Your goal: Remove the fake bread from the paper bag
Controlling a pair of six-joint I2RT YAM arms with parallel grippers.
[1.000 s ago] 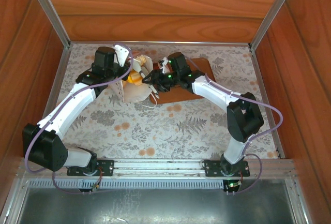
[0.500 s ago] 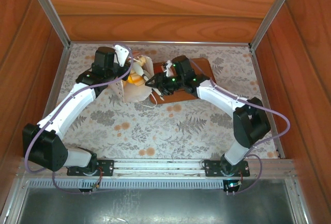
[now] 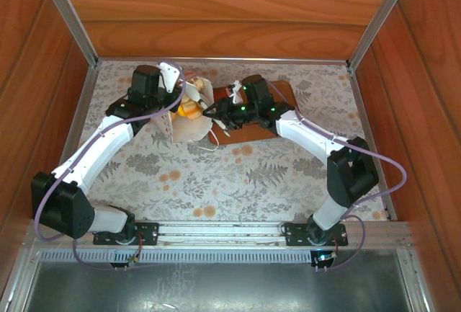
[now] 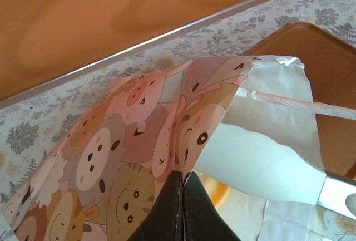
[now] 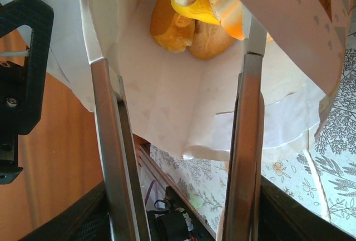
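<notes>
The paper bag (image 3: 189,130) lies on its side with its mouth toward the right. My left gripper (image 3: 175,100) is shut on the bag's upper edge, where the paper shows cartoon animal faces (image 4: 105,157), and its black jaws (image 4: 182,181) pinch that edge. Inside, the fake bread (image 3: 189,109) shows as glossy tan rolls (image 5: 173,29) under a yellow-orange piece (image 5: 208,4), with an orange bit (image 4: 218,192) beside my left jaws. My right gripper (image 3: 214,110) is open at the mouth. The long metal arms of the white-tipped tongs it holds reach into the bag (image 5: 167,102), short of the rolls, with nothing between them.
A flat brown board (image 3: 277,97) lies right of the bag under my right wrist, and its rounded corner (image 4: 311,52) shows past the bag. Wooden walls (image 3: 216,9) close in the floral tabletop (image 3: 238,182) at the back and both sides.
My right arm's wrist and forearm have swung a little to the right while its gripper stayed at the bag's mouth. The left gripper has kept its hold without moving.
</notes>
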